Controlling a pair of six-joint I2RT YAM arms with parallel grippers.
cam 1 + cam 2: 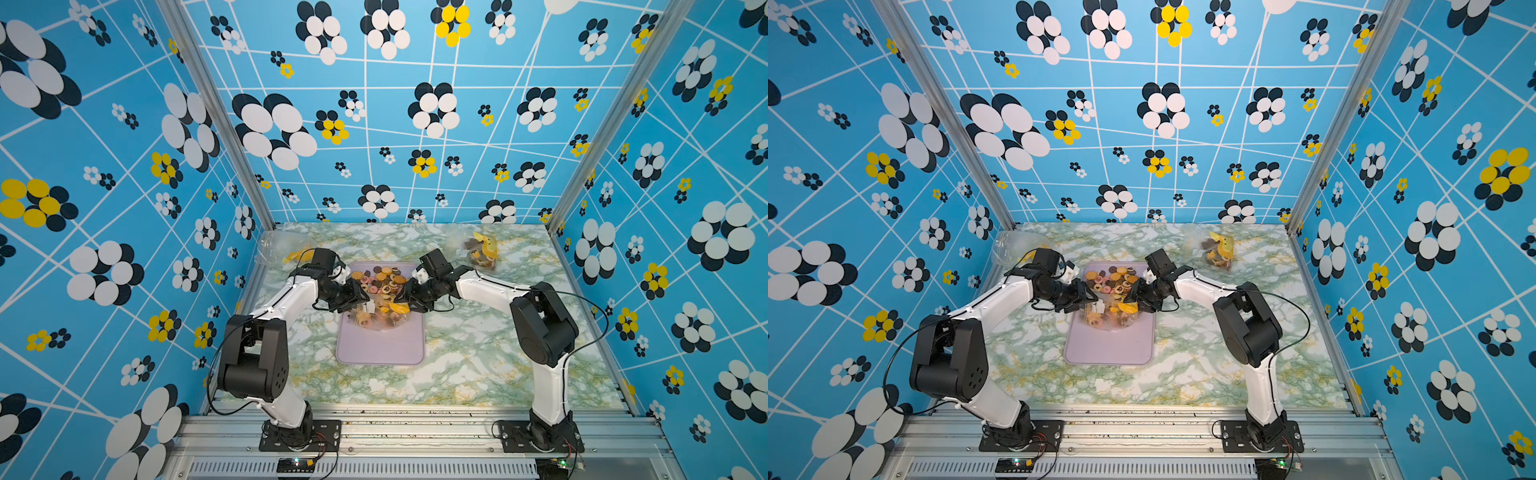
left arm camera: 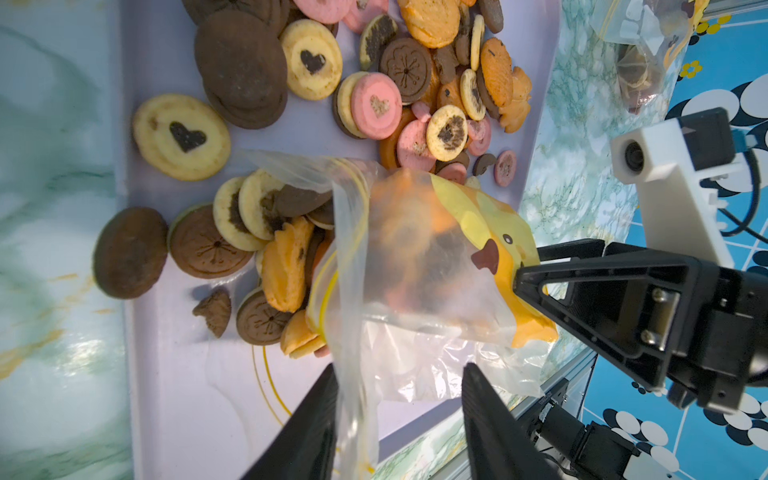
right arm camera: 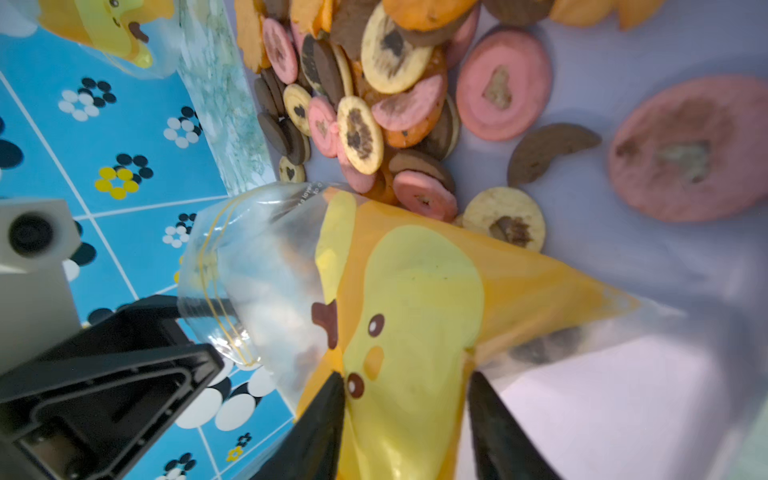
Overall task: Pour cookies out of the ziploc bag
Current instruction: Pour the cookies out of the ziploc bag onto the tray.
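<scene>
Left wrist only: left gripper (image 2: 399, 415) apart astride ziploc bag (image 2: 415, 266), right gripper's (image 2: 536, 270) grip unclear.

Your green-marbled bench (image 1: 478, 365) carries a lilac tray (image 1: 380, 349) at centre and cookie bags far left (image 1: 278, 249) and far right (image 1: 482, 249).

Both arms are reaching inward from their bases, elbows bent outward, wrists angling down so the grippers are facing each other closely. The left gripper (image 1: 360, 300) is standing with its fingers (image 2: 316, 419) parted in the left wrist view. The right gripper (image 1: 405, 300) is likewise showing parted fingers (image 3: 324, 419) in the right wrist view.
</scene>
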